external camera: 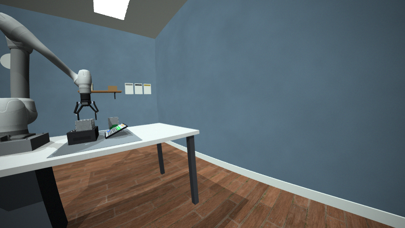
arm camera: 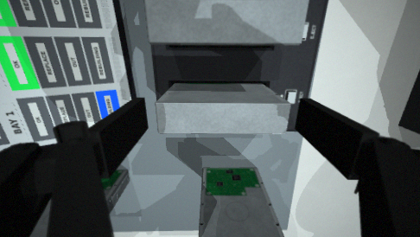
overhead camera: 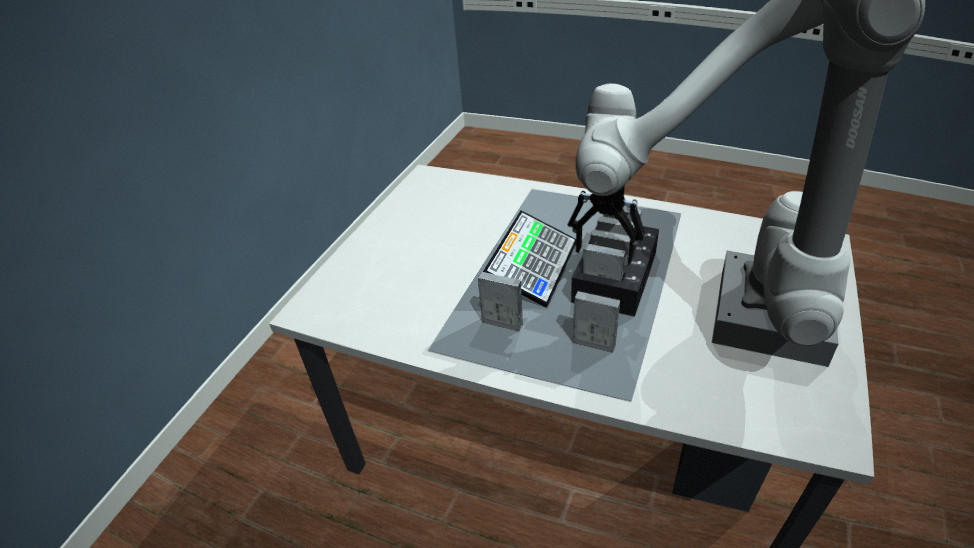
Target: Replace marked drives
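Observation:
The black dock (overhead camera: pixel 625 269) stands on the grey mat (overhead camera: pixel 551 299) with several grey drives upright in its bays. My gripper (overhead camera: pixel 606 235) hangs open and empty just above the dock's front end. In the wrist view its fingers stand apart on either side of the front drive (arm camera: pixel 220 112), above its top and not touching it. The tilted screen (overhead camera: pixel 527 255) lies left of the dock. It shows one orange cell (overhead camera: pixel 508 241), three green cells and one blue cell (overhead camera: pixel 542 286), which in the wrist view (arm camera: pixel 107 104) sits in the bay 1 row.
Two loose drives stand on the mat: one (overhead camera: pixel 500 299) in front of the screen, one (overhead camera: pixel 596 320) right in front of the dock, its green circuit board showing in the wrist view (arm camera: pixel 235 199). My arm's base (overhead camera: pixel 776 320) is to the right of the mat.

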`<state>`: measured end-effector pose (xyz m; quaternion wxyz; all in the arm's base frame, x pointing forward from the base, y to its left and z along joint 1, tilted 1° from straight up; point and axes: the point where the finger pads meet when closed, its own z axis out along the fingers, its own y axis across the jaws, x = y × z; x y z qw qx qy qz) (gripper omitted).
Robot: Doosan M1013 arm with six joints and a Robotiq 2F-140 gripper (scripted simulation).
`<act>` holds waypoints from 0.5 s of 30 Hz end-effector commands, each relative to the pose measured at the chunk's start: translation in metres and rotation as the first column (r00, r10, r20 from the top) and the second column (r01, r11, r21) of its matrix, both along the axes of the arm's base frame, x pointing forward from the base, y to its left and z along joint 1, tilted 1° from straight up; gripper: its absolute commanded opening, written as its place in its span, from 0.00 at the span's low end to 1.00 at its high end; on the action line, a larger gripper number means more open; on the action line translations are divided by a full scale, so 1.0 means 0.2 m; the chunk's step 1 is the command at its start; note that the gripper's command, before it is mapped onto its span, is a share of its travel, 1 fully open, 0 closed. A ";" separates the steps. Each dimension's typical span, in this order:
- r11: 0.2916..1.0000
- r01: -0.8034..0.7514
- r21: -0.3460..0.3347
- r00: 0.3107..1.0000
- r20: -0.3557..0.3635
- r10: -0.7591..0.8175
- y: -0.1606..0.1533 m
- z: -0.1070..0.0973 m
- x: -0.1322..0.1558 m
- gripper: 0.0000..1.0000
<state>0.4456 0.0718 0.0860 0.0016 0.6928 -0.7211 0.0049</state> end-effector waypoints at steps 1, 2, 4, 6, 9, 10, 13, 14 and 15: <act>1.000 0.000 0.000 1.000 0.001 0.000 0.00 0.08 0.00 0.89; 1.000 0.000 0.000 1.000 0.001 0.000 0.00 0.11 0.00 0.89; 1.000 0.000 0.000 1.000 0.001 0.000 0.00 0.16 0.00 0.89; 1.000 0.000 0.000 1.000 0.001 0.000 0.00 0.20 0.00 0.89; 1.000 0.000 0.000 1.000 0.001 0.000 0.00 0.22 0.00 0.89; 1.000 0.000 0.000 1.000 0.001 0.000 0.00 0.24 0.00 0.89; 1.000 0.000 0.000 1.000 0.001 0.000 0.00 0.29 0.00 0.89; 1.000 0.000 0.000 1.000 0.001 0.000 0.00 0.31 0.00 0.89; 1.000 0.000 0.000 1.000 0.001 0.000 0.00 0.32 0.00 0.89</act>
